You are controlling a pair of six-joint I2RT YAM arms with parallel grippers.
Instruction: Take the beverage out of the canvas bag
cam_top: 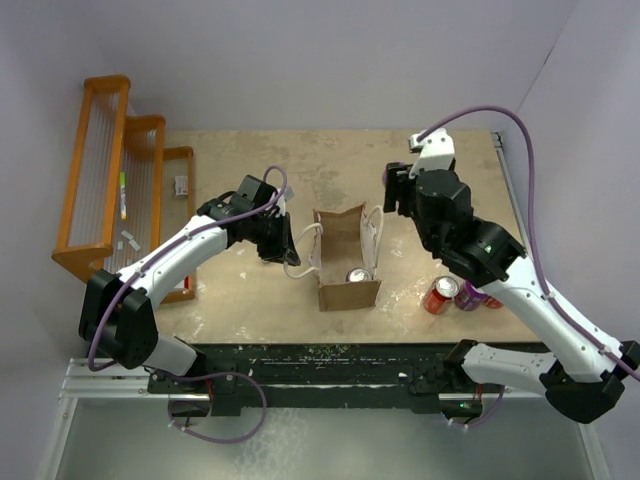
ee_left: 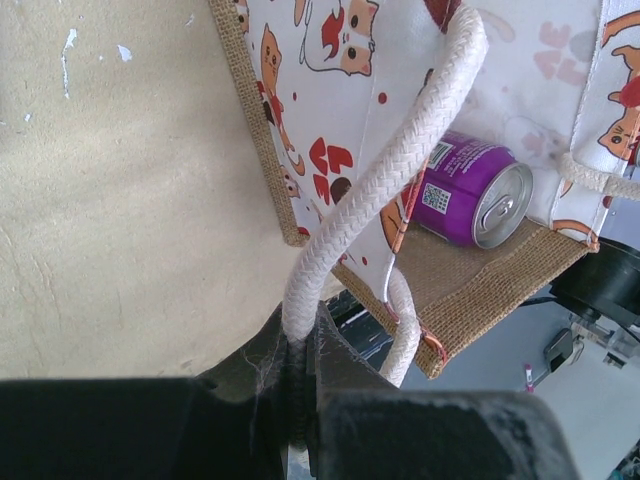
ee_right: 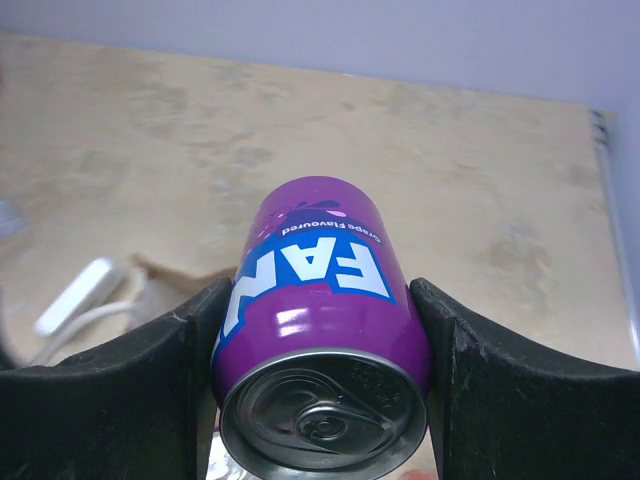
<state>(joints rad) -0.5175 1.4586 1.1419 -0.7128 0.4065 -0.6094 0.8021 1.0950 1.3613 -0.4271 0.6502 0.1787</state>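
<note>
The canvas bag point(cam_top: 340, 262) stands open-topped at the table's middle, tan outside with a white cartoon-print lining point(ee_left: 330, 90). My left gripper point(cam_top: 284, 240) is shut on one of its white cord handles point(ee_left: 385, 175), on the bag's left side. A purple can point(ee_left: 470, 190) lies inside the bag; its top shows in the top view point(cam_top: 359, 275). My right gripper point(cam_top: 395, 190) is above and to the right of the bag, shut on a purple Fanta grape can point(ee_right: 320, 320). That can lies between the two fingers point(ee_right: 170, 360), lid towards the camera.
An orange wooden rack point(cam_top: 110, 180) stands at the far left. A red can point(cam_top: 440, 295) and another purple can point(cam_top: 471, 296) lie on the table right of the bag, near the front edge. The bag's edge and a white handle point(ee_right: 80, 295) show under the right gripper.
</note>
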